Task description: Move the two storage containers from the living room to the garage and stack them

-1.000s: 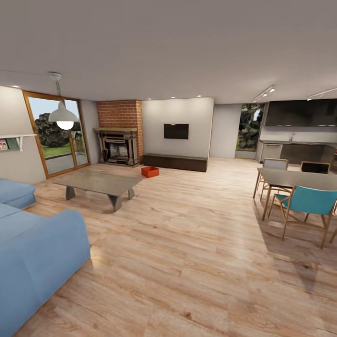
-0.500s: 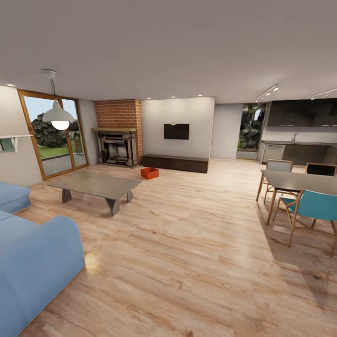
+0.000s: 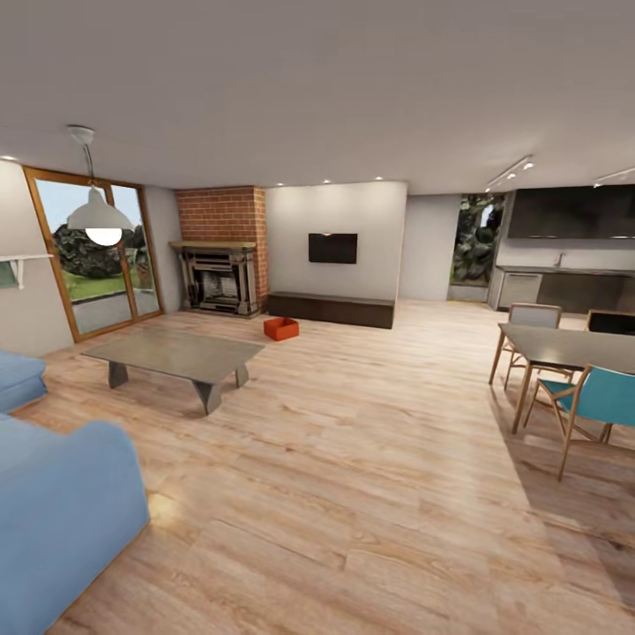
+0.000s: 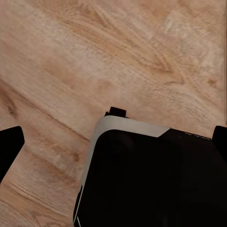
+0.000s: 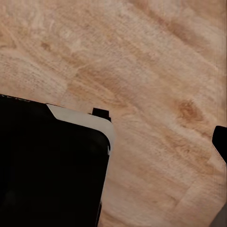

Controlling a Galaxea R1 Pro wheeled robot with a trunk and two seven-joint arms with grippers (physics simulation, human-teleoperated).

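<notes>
One orange-red storage container [image 3: 282,328] sits on the light wood floor of the living room, far ahead, in front of the low dark TV bench [image 3: 331,308] and right of the brick fireplace [image 3: 220,265]. The garage is out of view. In the left wrist view my left gripper [image 4: 115,144] hangs over the planks with its black fingertips [image 4: 9,151] wide apart and nothing between them. In the right wrist view one fingertip [image 5: 220,142] of my right gripper [image 5: 113,146] shows at the picture's edge, spread wide, holding nothing. My dark base with a white rim [image 4: 142,179] lies under both.
A grey coffee table [image 3: 176,354] stands left of centre, with a blue sofa [image 3: 53,511] near left. On the right are a dining table [image 3: 564,346] and a teal chair [image 3: 595,401]. A wide strip of wood floor [image 3: 353,441] runs straight to the container.
The whole head view has shifted as the camera moved forward: sofa and coffee table slid left and down, dining chairs slid right. The container has not moved on the floor.
</notes>
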